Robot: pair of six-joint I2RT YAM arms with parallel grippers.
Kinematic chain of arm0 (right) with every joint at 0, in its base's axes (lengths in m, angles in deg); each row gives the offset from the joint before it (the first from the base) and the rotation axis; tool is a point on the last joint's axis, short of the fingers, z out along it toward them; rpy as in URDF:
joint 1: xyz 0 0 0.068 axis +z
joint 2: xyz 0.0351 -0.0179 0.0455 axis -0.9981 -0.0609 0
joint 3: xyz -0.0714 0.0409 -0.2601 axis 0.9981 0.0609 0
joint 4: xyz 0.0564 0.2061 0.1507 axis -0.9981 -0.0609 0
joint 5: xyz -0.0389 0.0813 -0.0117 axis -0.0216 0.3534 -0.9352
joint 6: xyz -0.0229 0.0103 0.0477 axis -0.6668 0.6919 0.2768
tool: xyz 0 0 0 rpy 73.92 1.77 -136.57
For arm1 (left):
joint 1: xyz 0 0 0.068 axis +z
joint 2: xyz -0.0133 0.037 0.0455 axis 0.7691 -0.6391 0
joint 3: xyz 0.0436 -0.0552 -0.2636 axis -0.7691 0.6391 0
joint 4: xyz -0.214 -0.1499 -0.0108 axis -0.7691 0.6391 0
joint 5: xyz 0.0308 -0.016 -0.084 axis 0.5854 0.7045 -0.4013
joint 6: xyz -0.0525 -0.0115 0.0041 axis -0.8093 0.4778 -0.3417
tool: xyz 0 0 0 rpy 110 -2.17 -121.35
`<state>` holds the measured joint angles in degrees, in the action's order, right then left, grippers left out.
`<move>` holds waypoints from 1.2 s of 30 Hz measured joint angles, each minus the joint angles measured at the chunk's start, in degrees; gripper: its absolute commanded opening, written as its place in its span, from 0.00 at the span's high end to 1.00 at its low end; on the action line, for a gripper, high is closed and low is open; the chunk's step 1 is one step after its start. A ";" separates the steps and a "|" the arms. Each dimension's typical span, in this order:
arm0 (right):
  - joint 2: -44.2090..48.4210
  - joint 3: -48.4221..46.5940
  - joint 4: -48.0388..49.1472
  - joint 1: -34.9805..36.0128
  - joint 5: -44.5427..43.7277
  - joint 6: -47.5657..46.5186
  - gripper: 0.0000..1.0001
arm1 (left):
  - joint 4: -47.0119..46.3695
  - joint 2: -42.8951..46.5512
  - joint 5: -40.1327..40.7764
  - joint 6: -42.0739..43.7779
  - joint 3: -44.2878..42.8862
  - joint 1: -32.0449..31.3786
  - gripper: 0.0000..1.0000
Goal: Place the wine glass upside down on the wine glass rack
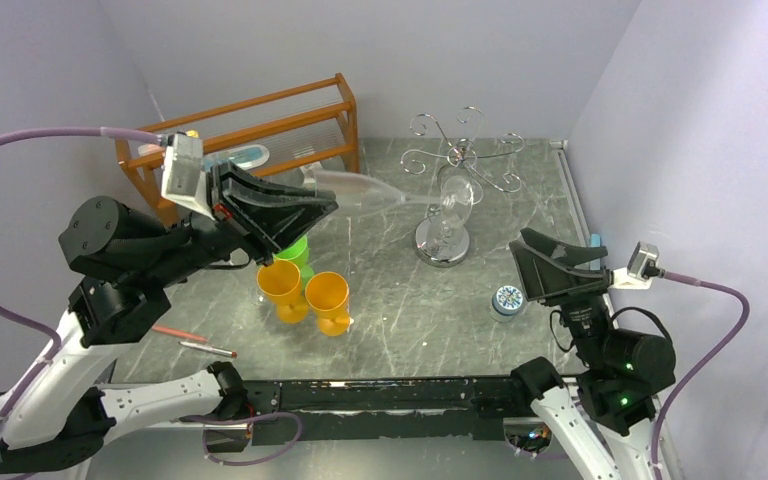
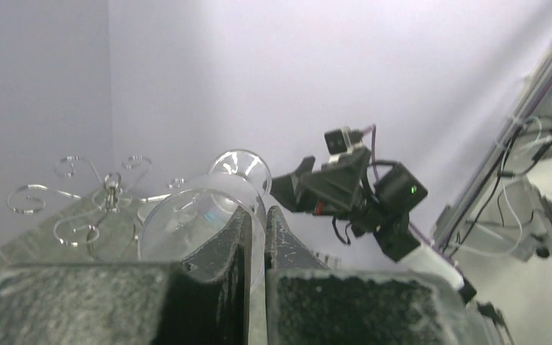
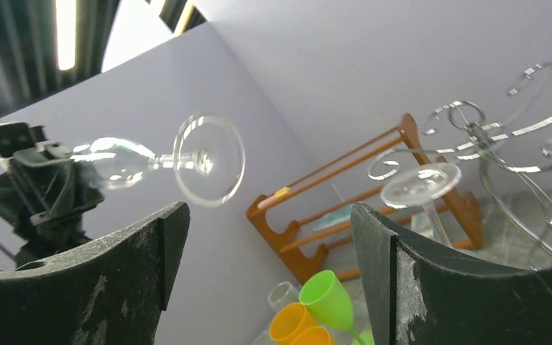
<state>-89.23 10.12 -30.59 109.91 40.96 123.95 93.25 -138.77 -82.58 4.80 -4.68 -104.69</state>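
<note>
Left gripper (image 1: 320, 205) is up off the table and pinching the wine glass (image 1: 360, 190) by its bowl, fingers pressed tight on the curved wall. The glass lies sideways, with its long axis running straight out ahead of the fingertips: bowl in the grip, stem next, round foot leading. Off to the left of that foot stands the wine glass rack (image 1: 442, 245), its scroll arms clear of the foot, so the foot is well away from the post and not hooked on any arm as far as the views show. By the look of it, the glass must tip stem-up and the foot slide into a scroll. Further along, the right gripper (image 1: 535, 265) is raised with jaws spread wide and nothing between them, beside the rack, while the left arm owns the job
</note>
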 measured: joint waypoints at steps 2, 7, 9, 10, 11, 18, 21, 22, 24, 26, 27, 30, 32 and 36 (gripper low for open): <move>-0.52 -0.02 2.69 0.00 1.29 -0.33 0.13 | -4.52 -0.09 1.36 -1.38 0.94 0.00 0.95; -3.67 -0.04 8.09 0.00 4.96 -0.74 0.14 | -17.05 -1.79 5.38 -6.38 4.81 0.00 0.95; -5.35 0.04 11.69 0.00 6.69 -0.63 0.14 | -22.01 -3.78 6.38 -8.50 5.66 0.00 0.95; -6.25 0.13 13.94 0.00 7.45 -0.52 0.14 | -24.65 -5.14 6.60 -9.81 5.88 0.00 0.95; -7.21 0.28 16.50 0.00 8.13 -0.28 0.15 | -27.02 -6.32 6.64 -11.02 5.97 0.00 0.95; -18.97 0.63 35.41 0.00 9.31 6.58 0.16 | -45.51 -17.27 6.54 -22.38 8.92 0.00 0.95; -25.00 0.61 41.11 0.00 8.39 11.17 0.17 | -52.26 -19.78 6.56 -26.53 11.37 0.00 0.95; -26.53 0.59 42.56 0.00 7.89 12.61 0.17 | -54.01 -20.22 6.58 -27.54 12.04 -0.02 0.95; -28.94 0.39 44.52 0.00 6.60 15.13 0.17 | -56.59 -20.52 6.67 -28.94 12.90 -0.09 0.95; -30.47 0.07 46.60 0.00 5.38 17.00 0.18 | -59.06 -20.52 6.78 -29.90 13.20 -0.26 0.95; -31.10 -0.09 47.95 0.00 4.83 17.77 0.19 | -60.39 -20.55 6.82 -30.32 13.20 -0.39 0.95; -33.00 -0.81 52.43 0.00 3.87 19.87 0.23 | -63.65 -20.68 6.93 -31.17 13.20 -0.70 0.95; -34.38 -1.49 55.43 0.00 3.39 20.92 0.28 | -65.13 -21.07 7.21 -31.39 13.20 -0.98 0.95; -36.72 -2.80 59.56 0.00 3.19 22.08 0.32 | -66.42 -22.23 8.13 -31.45 13.25 -1.53 0.95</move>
<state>-125.95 7.32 28.97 109.91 44.15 146.02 26.83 -160.99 -74.45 -26.65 8.56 -106.22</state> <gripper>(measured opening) 0.700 0.090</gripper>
